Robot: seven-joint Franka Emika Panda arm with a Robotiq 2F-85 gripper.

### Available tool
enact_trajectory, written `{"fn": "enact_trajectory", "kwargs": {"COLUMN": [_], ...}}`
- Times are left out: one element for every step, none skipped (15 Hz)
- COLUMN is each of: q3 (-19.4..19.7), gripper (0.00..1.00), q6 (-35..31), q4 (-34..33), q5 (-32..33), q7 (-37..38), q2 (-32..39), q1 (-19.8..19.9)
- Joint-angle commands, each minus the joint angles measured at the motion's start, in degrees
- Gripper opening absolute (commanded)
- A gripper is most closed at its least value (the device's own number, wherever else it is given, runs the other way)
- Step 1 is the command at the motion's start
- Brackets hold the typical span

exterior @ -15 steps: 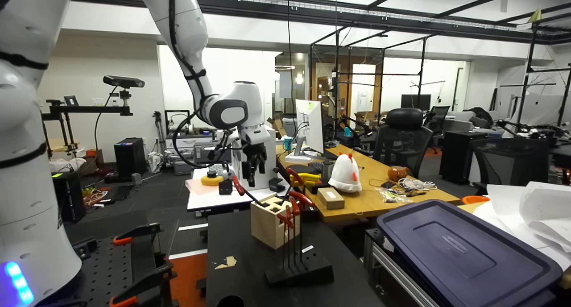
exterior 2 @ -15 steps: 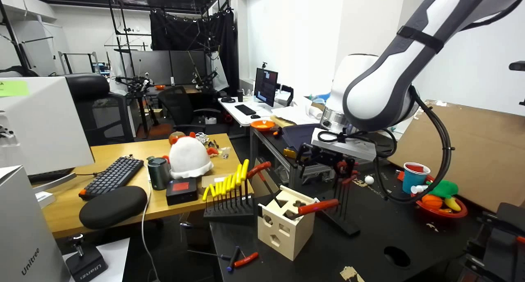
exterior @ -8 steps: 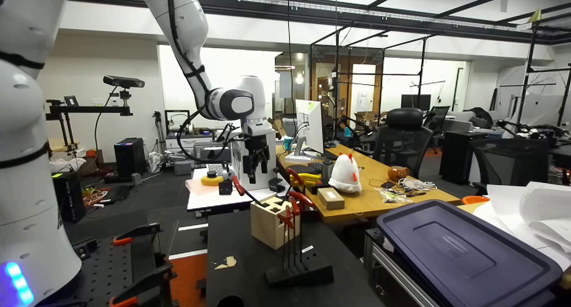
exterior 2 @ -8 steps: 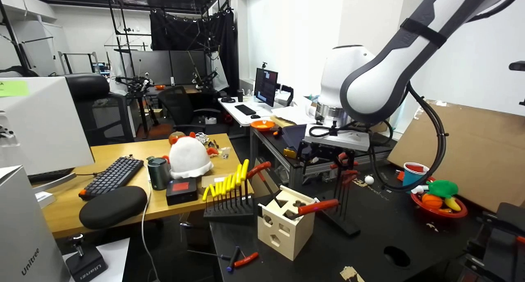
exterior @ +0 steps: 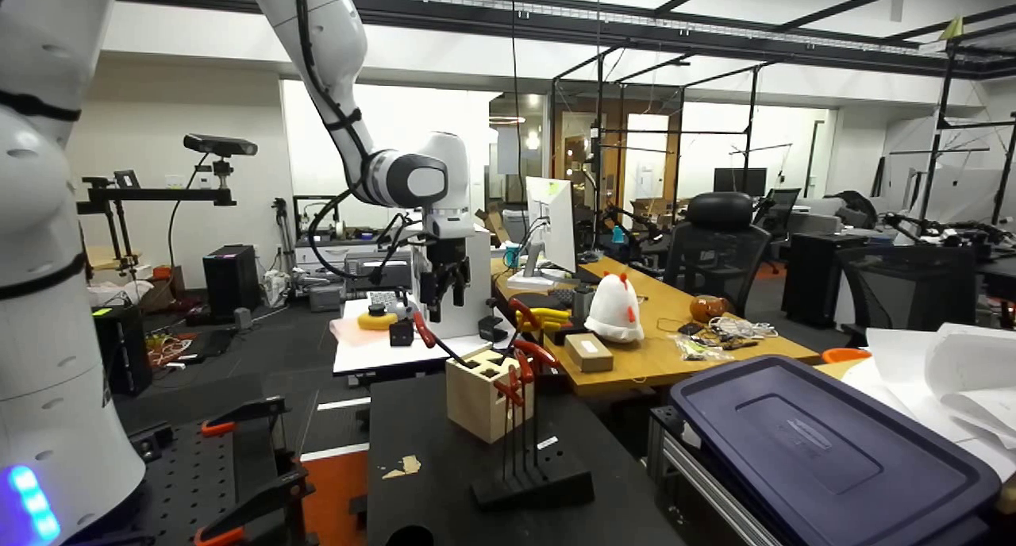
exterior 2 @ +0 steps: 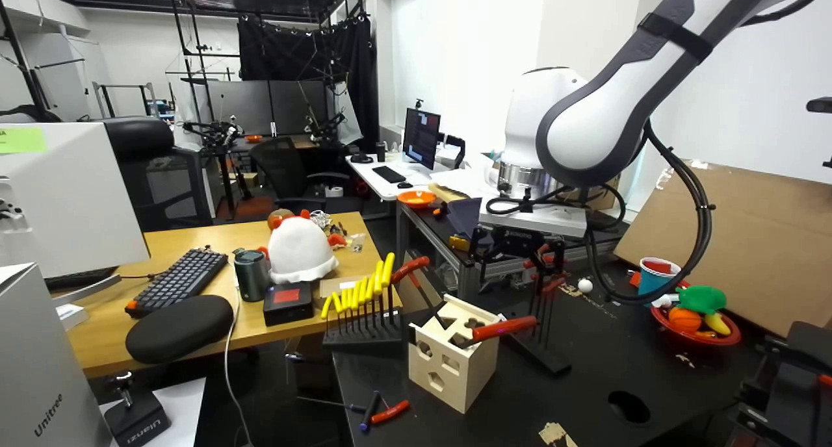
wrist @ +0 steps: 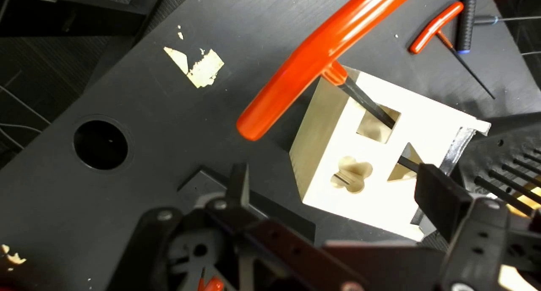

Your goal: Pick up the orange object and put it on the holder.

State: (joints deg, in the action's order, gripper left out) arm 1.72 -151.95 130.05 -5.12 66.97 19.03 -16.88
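A: Leftmost, in an exterior view: why that row of yellow-handled hex keys (exterior 2: 361, 294)?

B: A black rack (exterior 2: 364, 343) stands them up, presumably so each handle is easy to pick out.

A: Next along?

B: A black T-handle driver (exterior 2: 370, 409), and just beside it a loose orange-red T-handle hex key (exterior 2: 391, 410), flat on the black table (exterior 2: 539, 395). It's outside any holder, so I'd guess it's the orange object; colour alone can't settle it.

A: Why not?

B: Two bigger orange-red hex keys (exterior 2: 504, 329) lean from the shape-sorter box (exterior 2: 461, 372), which I take as the holder. The wrist view shows one in the square hole (wrist: 372, 130), one in the triangular hole (wrist: 401, 171); those are wider than the shafts, hence the tilt, probably.

A: And the gripper (wrist: 332, 171)?

B: Higher up and farther right, pointing down, jaws spread wide with nothing between them; ready, I'd say, to straddle a handle.

A: Beyond that?

B: A black stand (exterior 2: 543, 355) props red-handled hex keys (exterior 2: 552, 283) upright. Last, a red bowl (exterior 2: 721, 338), likely there to stop an orange toy ball (exterior 2: 684, 319) rolling.
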Motion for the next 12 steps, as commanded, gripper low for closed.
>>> {"fn": "enact_trajectory", "kwargs": {"q3": [-1.64,-2.07,-2.37,-2.84,-3.38,-4.66,-5.48,-6.37,-7.53,-8.55,-9.38,-9.9], "gripper": [1.0,1.0,1.0,1.0,1.0,1.0,1.0,1.0,1.0,1.0,1.0,1.0], "q6": [1.1,1.16,0.86,0.27,-0.23,-0.9,-1.49,-2.27,-2.83,-3.06,-3.16,-3.31], "q4": [2.64,3.24,3.82,5.11,5.94,6.99,7.88,8.71,9.25,9.48,9.6,9.63], "q5": [-2.17,-2.98,-3.54,-4.36,-5.42,-7.61,-9.21,-10.8,-13.02,-15.13,-16.75,-17.78], "q7": [2.78,3.31,3.8,4.16,3.8,2.35,2.16,1.92,0.89,-0.14,-0.76,-1.01], "q2": [-3.41,-3.86,-4.18,-4.86,-5.25,-5.61,-5.96,-6.21,-6.27,-6.18,-6.1,-6.03], "q1": [1.26,1.56,1.74,1.96,2.25,2.93,3.26,3.58,4.24,4.76,5.05,5.16]}}
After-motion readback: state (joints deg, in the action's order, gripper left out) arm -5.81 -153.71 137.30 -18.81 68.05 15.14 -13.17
